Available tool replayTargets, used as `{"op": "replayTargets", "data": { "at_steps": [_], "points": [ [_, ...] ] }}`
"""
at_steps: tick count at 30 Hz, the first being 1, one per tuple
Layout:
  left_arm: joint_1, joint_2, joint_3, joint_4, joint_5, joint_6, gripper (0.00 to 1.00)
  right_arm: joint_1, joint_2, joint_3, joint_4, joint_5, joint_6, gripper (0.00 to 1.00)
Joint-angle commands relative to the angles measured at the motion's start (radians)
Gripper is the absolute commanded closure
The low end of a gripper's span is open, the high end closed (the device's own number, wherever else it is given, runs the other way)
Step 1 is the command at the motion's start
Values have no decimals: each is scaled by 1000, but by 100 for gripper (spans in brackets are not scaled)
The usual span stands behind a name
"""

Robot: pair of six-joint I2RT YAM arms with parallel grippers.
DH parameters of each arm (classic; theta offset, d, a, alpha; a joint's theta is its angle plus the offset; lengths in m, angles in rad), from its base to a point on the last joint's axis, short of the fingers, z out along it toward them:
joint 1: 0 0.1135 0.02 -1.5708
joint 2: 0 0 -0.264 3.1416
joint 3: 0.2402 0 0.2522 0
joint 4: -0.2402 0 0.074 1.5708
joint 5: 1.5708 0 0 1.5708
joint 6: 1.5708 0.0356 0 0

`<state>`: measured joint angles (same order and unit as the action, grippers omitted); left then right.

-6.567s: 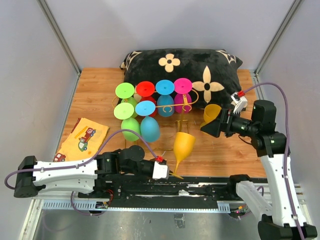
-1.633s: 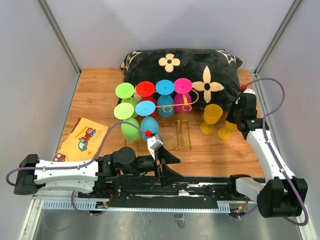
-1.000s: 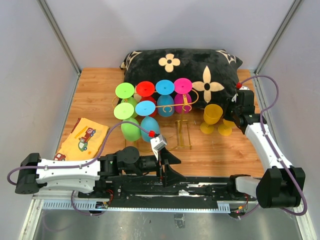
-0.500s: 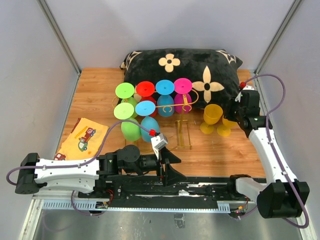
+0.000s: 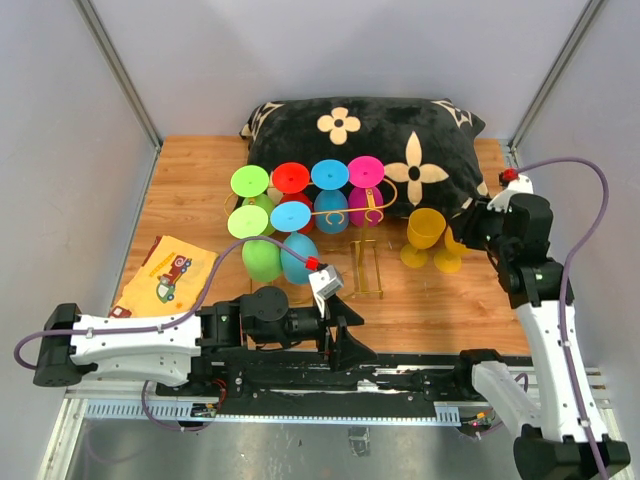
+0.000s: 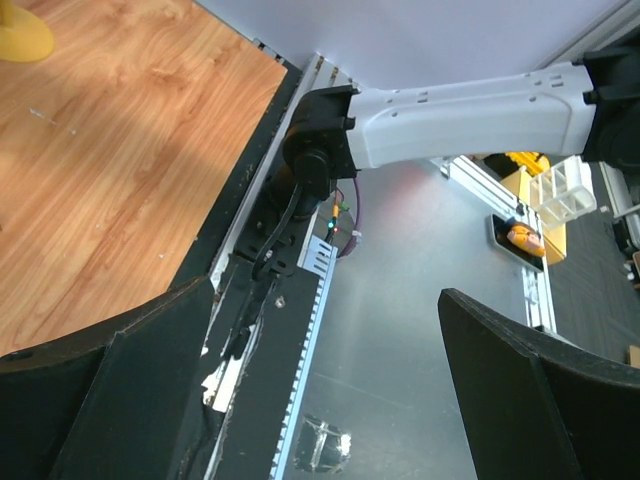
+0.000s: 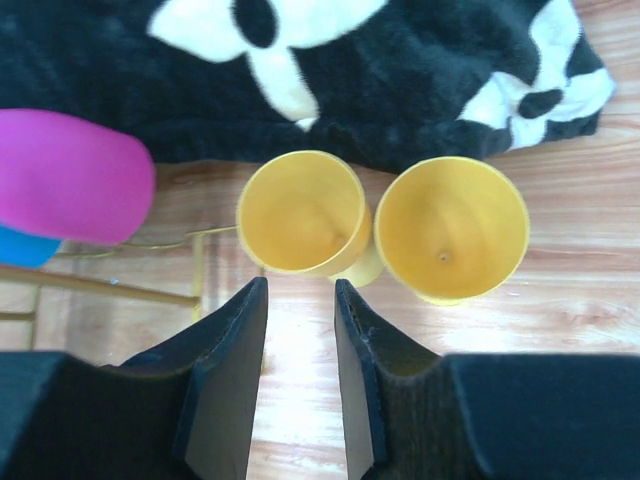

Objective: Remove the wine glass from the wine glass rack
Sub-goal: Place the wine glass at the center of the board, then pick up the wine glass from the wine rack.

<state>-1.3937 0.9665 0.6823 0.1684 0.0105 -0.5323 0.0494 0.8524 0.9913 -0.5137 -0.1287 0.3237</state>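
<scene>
Yellow plastic wine glasses [image 7: 300,212] stand beside the thin gold wire rack [image 5: 368,292].
Right gripper [image 7: 300,290], slightly parted and empty: lift straight, clear of both rims; left gripper [image 5: 345,335] gapes, empty.

Twin arms in one livery: smooth white shells cover the long links of the left arm [image 5: 130,340] and the right arm [image 5: 552,335], with black cylindrical joint housings between them. A purple cable [image 5: 604,195] loops along each arm to a red plug [image 5: 511,176] beside a small white camera block [image 5: 325,285] at the wrist. The left gripper [image 6: 325,300] and right gripper [image 7: 300,290] carry matt black, wedge-shaped fingers [image 7: 225,380].
</scene>
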Motion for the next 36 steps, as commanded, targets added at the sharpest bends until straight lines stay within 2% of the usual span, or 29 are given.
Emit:
{"op": "replayTargets", "data": {
  "at_steps": [1,10,13,17,21,25,29,33,36],
  "points": [
    [-7,13,74,-39,19,29,0,-9,-85,9,-45,-153,92,65],
    [-6,76,243,-217,24,28,0,2,-257,-102,26,-536,317,60],
    [15,78,301,-247,33,15,0,15,-308,-102,3,-556,327,59],
    [101,96,406,-319,119,-2,0,22,-365,-105,16,-613,343,59],
    [153,82,496,-338,144,31,0,31,-370,-97,9,-681,355,59],
    [252,64,582,-395,144,53,0,75,-348,-75,-14,-714,345,61],
    [370,44,633,-471,97,81,0,226,-290,-41,-43,-690,315,61],
    [447,26,724,-570,0,129,0,568,-193,51,-108,-421,243,62],
    [485,4,772,-653,-188,179,0,787,-109,103,-101,-184,235,62]
  ]
}}
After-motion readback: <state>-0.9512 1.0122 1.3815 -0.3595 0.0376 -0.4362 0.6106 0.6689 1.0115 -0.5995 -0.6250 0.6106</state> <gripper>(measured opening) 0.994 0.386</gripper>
